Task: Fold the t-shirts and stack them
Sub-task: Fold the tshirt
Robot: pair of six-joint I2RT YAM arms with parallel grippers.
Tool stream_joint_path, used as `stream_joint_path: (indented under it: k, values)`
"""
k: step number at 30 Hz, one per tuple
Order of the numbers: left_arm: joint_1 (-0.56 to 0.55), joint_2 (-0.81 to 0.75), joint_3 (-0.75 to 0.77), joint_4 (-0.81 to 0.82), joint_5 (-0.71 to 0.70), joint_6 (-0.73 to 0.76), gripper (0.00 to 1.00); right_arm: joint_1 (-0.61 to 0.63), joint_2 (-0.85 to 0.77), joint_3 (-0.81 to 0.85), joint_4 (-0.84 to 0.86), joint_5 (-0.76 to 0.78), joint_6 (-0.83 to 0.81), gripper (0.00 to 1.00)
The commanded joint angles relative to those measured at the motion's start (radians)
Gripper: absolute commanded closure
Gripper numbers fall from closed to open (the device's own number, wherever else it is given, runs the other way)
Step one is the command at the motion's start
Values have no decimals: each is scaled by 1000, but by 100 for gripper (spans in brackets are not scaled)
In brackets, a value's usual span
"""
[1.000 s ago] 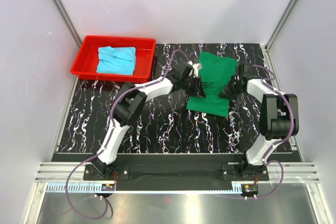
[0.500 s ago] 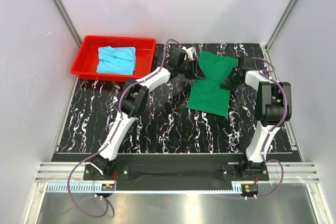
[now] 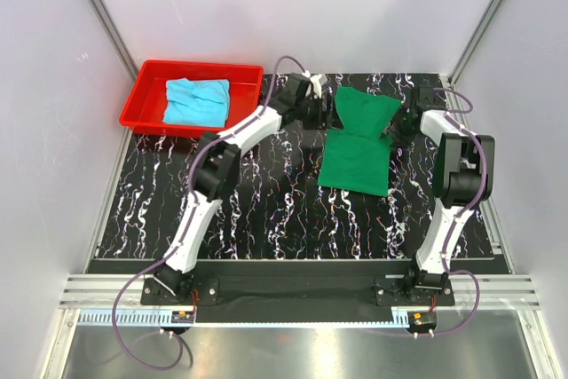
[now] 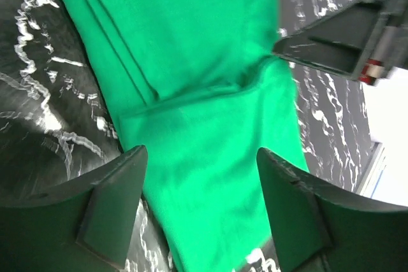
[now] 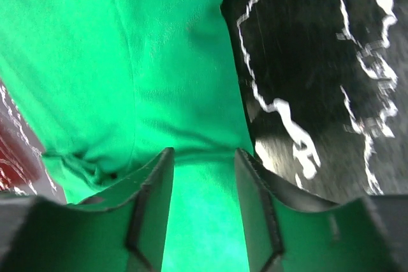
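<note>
Toward the far right corner of the table (image 3: pixel 266 201), the dark green t-shirt (image 3: pixel 357 144) lies flat as a rough folded rectangle. Its long axis runs from the far edge toward you, leaning slightly left at the near end. Your two claws flank it on either side of a crosswise crease about halfway along, the left gripper (image 3: pixel 327 108) beside its left edge and the right gripper (image 3: pixel 401 128) beside its right edge. Neither arm is clearly nearer, so any next fold probably turns on that crease and on which half you lift. The left fingers (image 4: pixel 111 208) are spread wide over the cloth with nothing between them. The right fingers (image 5: pixel 150 202) stand apart more narrowly, and green cloth shows through the gap without looking pinched. The light cyan-blue t-shirt (image 3: pixel 197 101) sits bunched in the red tray (image 3: pixel 202 65) at the far left corner, well apart from both claws. Only the overhead view gives you that shirt and the whole green outline. Only the wrist views show the layered hem and how the jaws stand.
</note>
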Motion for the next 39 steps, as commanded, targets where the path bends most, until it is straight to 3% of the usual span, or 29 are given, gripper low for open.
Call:
stream_joint_path:
  k: [1,11,14,18,22,28,39]
  values:
    - [9,-179,-66,-16,-66,115,23,-3,-107,9,-83,26,-58,47]
    - [-8,-267,-226,-156,-103,188,31,-4,-202,-68,-199,-42,-87,35]
    - [-19,-347,-344,-217,-145,172,25,-3,-277,-116,-329,-71,-76,22]
    - [-32,-373,-410,-309,-119,86,20,-6,-392,-278,-396,-119,-72,14]
    - [-51,-392,-465,-296,-134,-96,24,-12,-498,-408,-387,-169,-52,14]
    - [-81,-389,-618,-110,-136,-370,37,-67,-549,-576,-237,-247,2,27]
    - [-81,-360,-736,-24,-160,-571,42,-124,-543,-694,-5,-335,161,33]
